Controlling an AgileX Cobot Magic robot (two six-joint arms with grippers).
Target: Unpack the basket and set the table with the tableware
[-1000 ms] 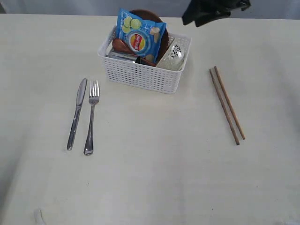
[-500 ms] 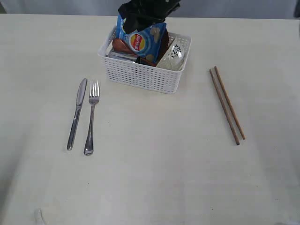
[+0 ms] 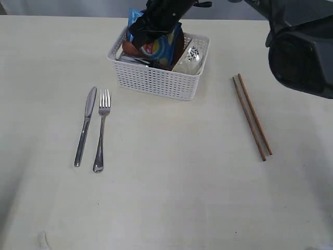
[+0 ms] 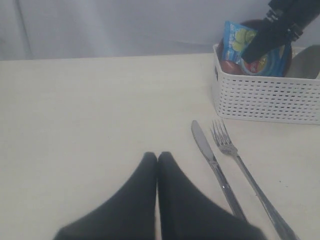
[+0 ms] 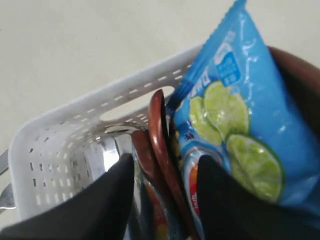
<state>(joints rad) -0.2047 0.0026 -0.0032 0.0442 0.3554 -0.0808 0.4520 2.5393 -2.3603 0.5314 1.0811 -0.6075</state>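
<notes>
With knife (image 3: 86,125), fork (image 3: 101,130) and chopsticks (image 3: 252,117) laid on the worktop (image 3: 171,203), the right hand (image 5: 168,162) hangs part open astride the wooden spoon (image 5: 158,127) in the basket (image 3: 156,83); next it should close and lift it clear.

I am facing a pale grey backdrop (image 4: 100,25) that is hanging in soft vertical folds behind the far edge of my wide cream desk (image 3: 171,208). Soft, even light is falling across the desk, casting only faint shadows.
</notes>
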